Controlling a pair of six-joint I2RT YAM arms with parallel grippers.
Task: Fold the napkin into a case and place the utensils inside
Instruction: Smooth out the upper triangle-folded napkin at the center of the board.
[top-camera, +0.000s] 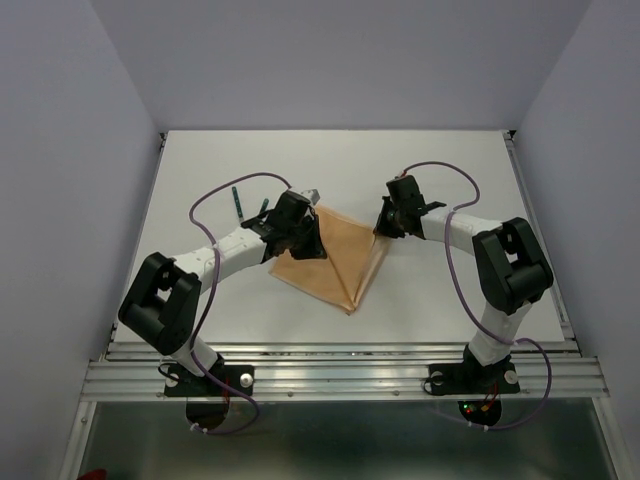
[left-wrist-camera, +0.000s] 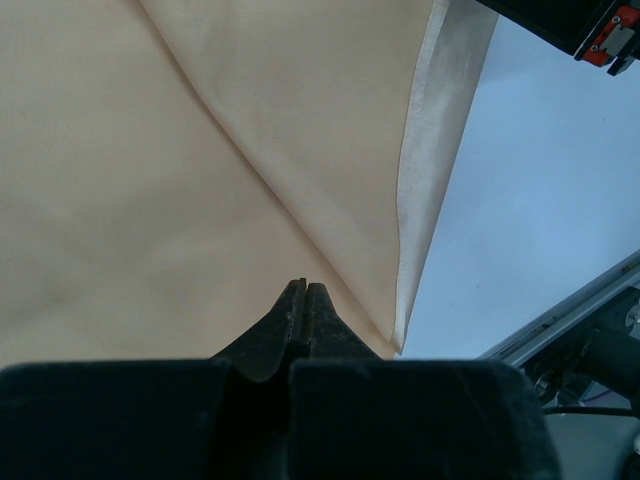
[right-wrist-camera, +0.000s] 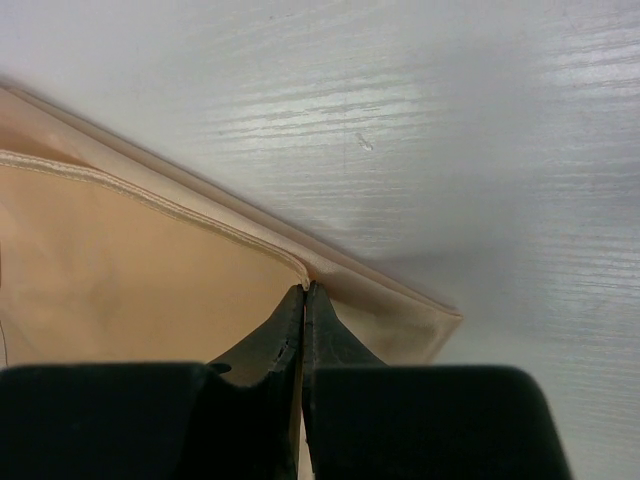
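1. White tabletop (top-camera: 450, 180) carries peach-tan satin napkin (top-camera: 345, 270), folded, centred; slim green-handled utensils (top-camera: 238, 203) lie beyond its left corner.
2. There, left gripper (left-wrist-camera: 305, 292) sits pressed closed over cloth; grip unclear.
3. Opposite, right gripper (right-wrist-camera: 304, 292) pinches napkin's hem.

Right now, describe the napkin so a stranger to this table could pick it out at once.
On the white table, look at the middle. The napkin lies there as a flat diamond with one corner pointing to the near edge. It alone is broad, peach-tan cloth; the utensils near it are slim, with dark green handles.
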